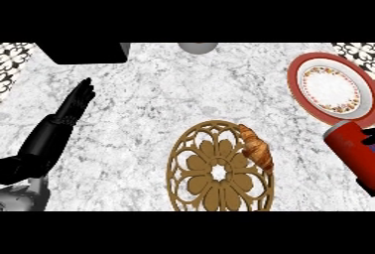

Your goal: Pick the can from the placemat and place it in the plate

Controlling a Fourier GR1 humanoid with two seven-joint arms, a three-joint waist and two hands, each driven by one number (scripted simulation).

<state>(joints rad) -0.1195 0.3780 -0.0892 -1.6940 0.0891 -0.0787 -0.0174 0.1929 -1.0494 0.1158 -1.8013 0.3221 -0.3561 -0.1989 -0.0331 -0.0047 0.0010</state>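
Note:
The red can [350, 155] hangs tilted at the view's right edge, just below the plate and to the right of the placemat. My right hand [365, 141] is mostly out of view; its dark fingers curl round the can. The plate [296, 82], red-rimmed with a white patterned centre, lies at the upper right with nothing on it. The round brown openwork placemat [218, 171] lies at the lower centre. At the left, my left hand [76, 101] rests open with its fingers pointing up.
A croissant [258, 147] lies on the placemat's right edge, close to the can. A black box [82, 52] stands at the back left and a grey round object [198, 47] at the back centre.

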